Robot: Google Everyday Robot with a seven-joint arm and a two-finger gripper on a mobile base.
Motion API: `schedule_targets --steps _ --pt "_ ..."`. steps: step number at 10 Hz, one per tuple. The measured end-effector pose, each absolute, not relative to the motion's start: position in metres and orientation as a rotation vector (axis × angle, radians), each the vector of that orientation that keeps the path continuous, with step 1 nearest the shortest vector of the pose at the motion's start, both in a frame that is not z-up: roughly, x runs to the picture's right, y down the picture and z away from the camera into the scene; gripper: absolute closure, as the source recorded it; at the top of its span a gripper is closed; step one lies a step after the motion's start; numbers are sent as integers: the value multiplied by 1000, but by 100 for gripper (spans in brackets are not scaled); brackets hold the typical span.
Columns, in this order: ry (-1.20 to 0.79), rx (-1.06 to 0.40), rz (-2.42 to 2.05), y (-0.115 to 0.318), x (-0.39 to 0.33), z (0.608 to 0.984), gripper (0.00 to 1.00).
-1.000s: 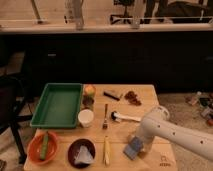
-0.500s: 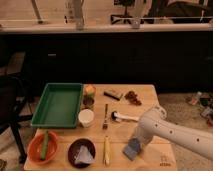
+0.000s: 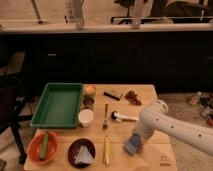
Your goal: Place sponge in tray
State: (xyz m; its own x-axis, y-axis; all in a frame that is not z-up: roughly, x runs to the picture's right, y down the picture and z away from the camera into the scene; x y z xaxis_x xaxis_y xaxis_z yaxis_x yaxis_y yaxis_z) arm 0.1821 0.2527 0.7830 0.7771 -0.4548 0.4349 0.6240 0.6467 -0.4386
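Note:
The blue-grey sponge (image 3: 131,145) is at the front of the wooden table (image 3: 150,159), right of the middle, and looks a little tilted. My gripper (image 3: 136,141) comes down onto it from the right at the end of the white arm (image 3: 170,127), shut on the sponge. The arm hides most of the gripper. I cannot tell whether the sponge still touches the table. The green tray (image 3: 57,105) lies at the table's left, well apart from the gripper, with nothing in it.
A white cup (image 3: 86,117), a fork (image 3: 105,116) and a white-handled tool (image 3: 122,117) lie between tray and sponge. An orange bowl (image 3: 42,147), a dark bowl (image 3: 81,151) with a pale wad and a yellow stick (image 3: 106,150) line the front. Jars (image 3: 89,95) and snacks (image 3: 113,94) stand behind.
The gripper has closed on the sponge. Arm and sponge have hardly shifted, and everything else on the table has stayed in place.

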Motion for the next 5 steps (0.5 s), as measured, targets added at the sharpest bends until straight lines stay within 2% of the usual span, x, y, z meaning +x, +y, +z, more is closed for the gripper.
schedule_targets --steps 5 --pt "-277 -569 -559 207 158 791 100"
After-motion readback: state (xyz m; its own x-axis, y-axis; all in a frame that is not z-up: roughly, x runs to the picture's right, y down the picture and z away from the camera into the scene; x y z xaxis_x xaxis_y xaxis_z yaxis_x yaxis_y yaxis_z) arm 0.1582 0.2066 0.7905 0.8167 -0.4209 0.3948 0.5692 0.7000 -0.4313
